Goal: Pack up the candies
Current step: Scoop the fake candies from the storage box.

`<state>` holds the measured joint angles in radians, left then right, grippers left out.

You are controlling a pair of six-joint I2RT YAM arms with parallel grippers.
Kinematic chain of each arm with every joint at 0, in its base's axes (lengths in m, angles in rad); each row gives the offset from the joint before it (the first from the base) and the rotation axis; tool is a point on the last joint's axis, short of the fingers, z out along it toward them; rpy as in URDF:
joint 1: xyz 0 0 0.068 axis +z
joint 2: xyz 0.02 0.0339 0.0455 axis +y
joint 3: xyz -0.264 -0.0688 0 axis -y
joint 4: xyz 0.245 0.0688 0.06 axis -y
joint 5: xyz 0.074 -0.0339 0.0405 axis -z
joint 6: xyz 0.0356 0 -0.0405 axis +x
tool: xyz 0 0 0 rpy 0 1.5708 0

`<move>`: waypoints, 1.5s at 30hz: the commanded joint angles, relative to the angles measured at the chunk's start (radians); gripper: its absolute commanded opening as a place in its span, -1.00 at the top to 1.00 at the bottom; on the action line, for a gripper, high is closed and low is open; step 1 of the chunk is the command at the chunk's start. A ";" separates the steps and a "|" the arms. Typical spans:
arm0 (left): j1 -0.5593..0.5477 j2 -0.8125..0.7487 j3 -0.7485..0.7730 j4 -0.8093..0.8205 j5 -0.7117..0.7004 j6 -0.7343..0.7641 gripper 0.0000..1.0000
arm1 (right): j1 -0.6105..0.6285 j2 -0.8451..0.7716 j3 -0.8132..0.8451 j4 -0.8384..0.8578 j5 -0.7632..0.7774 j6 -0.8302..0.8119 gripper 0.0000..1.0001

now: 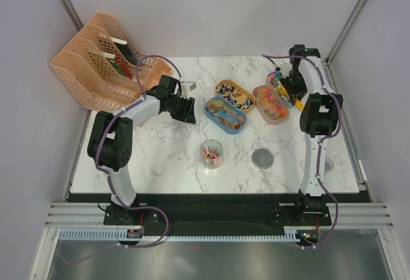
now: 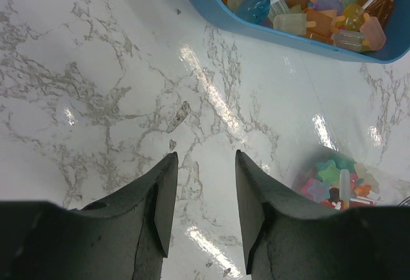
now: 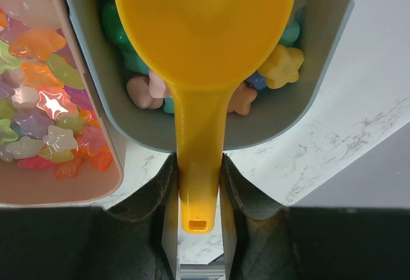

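Observation:
The candies lie in several oval trays: popsicle shapes (image 2: 320, 11) in the blue tray (image 2: 288, 33), stars (image 3: 38, 100) in the pink tray (image 3: 64, 187), and chunkier stars (image 3: 282, 65) in the grey tray (image 3: 307, 113). More of them fill a clear jar (image 1: 212, 154) at the table's middle. My right gripper (image 3: 198, 164) is shut on the handle of a yellow scoop (image 3: 205, 30), whose bowl hangs over the grey tray. My left gripper (image 2: 205, 158) is open over bare marble, left of the blue tray (image 1: 225, 114), with nothing between its fingers (image 2: 160, 190).
A peach file organizer (image 1: 106, 62) stands at the back left. A fourth, orange-rimmed tray (image 1: 234, 94) sits behind the blue one. A round grey lid (image 1: 262, 159) lies right of the jar. The right arm (image 1: 317, 116) runs along the table's right edge.

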<state>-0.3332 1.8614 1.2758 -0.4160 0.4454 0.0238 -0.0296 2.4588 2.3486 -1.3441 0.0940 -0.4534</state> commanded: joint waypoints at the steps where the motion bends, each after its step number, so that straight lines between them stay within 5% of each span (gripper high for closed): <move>1: -0.001 0.013 0.008 -0.001 -0.017 0.060 0.04 | 0.007 0.023 -0.020 -0.079 -0.092 -0.033 1.00; 18: 0.005 0.015 0.034 -0.018 -0.030 0.130 0.04 | -0.049 -0.193 -0.360 0.175 -0.223 -0.037 1.00; 29: 0.017 0.010 0.062 -0.036 -0.040 0.134 0.05 | -0.049 -0.523 -0.727 0.549 -0.261 -0.090 1.00; 39: 0.020 -0.083 0.071 -0.081 -0.073 0.157 0.04 | -0.038 -0.754 -0.664 0.279 -0.307 -0.370 1.00; 45: 0.023 -0.160 0.028 -0.084 -0.126 0.162 0.04 | 0.130 -0.927 -0.747 0.064 -0.231 -0.706 1.00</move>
<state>-0.3153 1.7840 1.3113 -0.4992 0.3729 0.1440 0.0086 1.6409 1.6455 -1.1160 -0.1471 -0.9226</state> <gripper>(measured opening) 0.479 0.317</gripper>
